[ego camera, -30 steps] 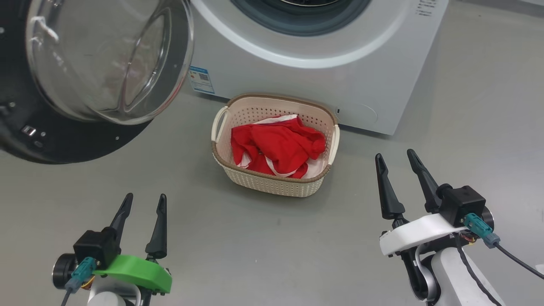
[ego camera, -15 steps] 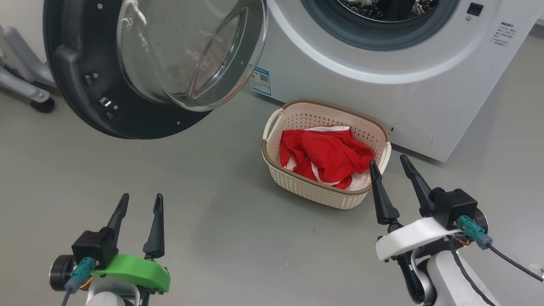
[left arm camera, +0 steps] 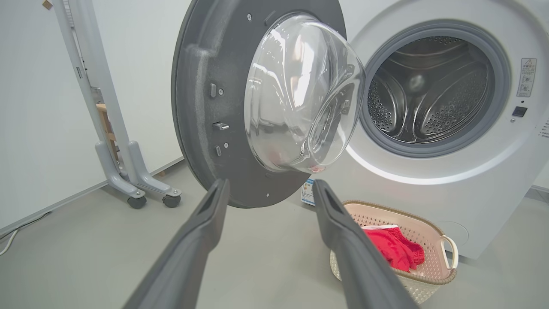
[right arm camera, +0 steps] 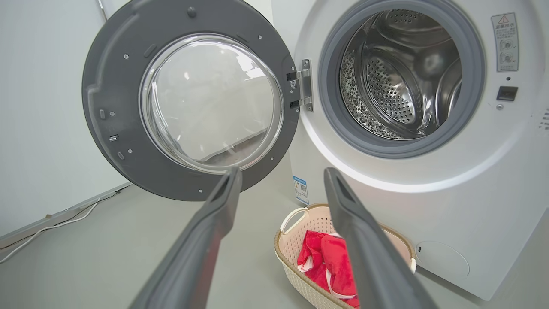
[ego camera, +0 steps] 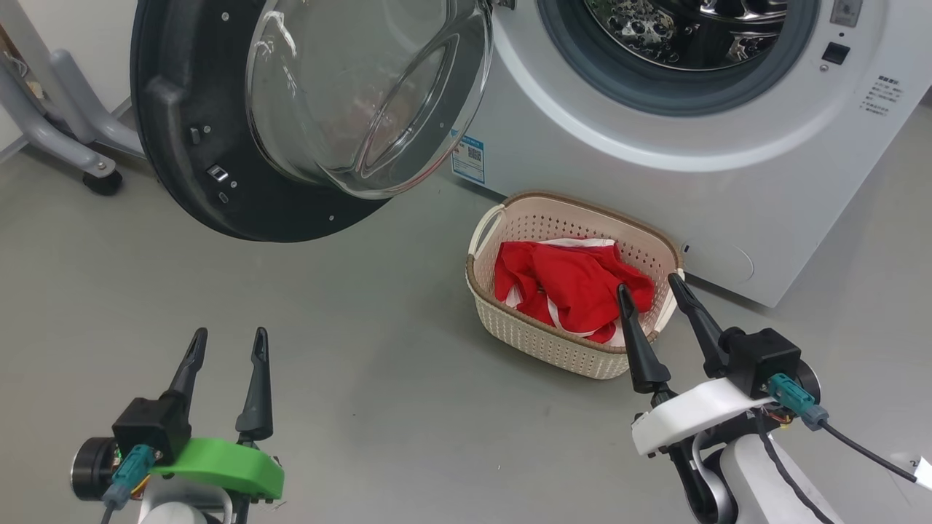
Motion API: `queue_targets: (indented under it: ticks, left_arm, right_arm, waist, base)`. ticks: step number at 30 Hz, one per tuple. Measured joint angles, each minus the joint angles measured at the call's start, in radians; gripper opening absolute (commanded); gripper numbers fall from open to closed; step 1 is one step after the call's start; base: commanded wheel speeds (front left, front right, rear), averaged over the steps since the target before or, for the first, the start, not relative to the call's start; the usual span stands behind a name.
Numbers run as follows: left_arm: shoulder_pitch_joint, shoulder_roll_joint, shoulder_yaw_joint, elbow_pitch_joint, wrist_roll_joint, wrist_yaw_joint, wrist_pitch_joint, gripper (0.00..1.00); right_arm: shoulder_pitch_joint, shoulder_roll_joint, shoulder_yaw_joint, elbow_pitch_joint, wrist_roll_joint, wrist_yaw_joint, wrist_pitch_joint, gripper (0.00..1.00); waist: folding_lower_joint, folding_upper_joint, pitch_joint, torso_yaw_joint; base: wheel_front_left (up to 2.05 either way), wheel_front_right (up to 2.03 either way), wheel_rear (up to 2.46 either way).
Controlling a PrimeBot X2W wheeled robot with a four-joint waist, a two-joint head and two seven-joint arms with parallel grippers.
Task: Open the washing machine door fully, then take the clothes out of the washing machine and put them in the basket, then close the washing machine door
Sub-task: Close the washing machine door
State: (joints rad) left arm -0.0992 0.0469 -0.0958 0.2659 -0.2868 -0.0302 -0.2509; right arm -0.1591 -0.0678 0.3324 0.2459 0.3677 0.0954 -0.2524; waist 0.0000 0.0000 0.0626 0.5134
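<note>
- The washing machine [ego camera: 626, 189] stands on the grey floor [ego camera: 364, 364]. Its grey-rimmed porthole is uncovered and the shiny dimpled drum [right arm camera: 399, 73] is in plain view.
- The washing machine door [ego camera: 189, 145] hangs swung wide on its hinge, to the left of the porthole in the head view. Its dark inner face and bulging glass bowl [ego camera: 364, 94] are turned toward the robot.
- A grey wheeled stand [ego camera: 65, 138] sits by the wall beyond the door.
- The basket [ego camera: 553, 346] rests on the floor just in front of the machine, below the porthole.
- The clothes [ego camera: 571, 280], red with white trim, lie heaped inside the basket.
- The right claw [ego camera: 648, 284] is spread open and empty. In the head view its fingertips lie over the basket's near right corner.
- The left claw [ego camera: 228, 335] is spread open and empty over bare floor, well apart from the basket.
</note>
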Motion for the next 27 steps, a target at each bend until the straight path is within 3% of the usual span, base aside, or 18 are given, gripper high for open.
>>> queue_targets:
  ticks: [27]
  left_arm:
    - [0.028, 0.000, 0.034, -0.054, 0.015, 0.013, 0.000, 1.00]
  right_arm:
    - [0.000, 0.002, 0.016, 0.016, 0.009, 0.000, 0.000, 1.00]
  waist:
    - [0.0000, 0.0000, -0.012, 0.000]
  base:
    - [0.00, 0.00, 0.00]
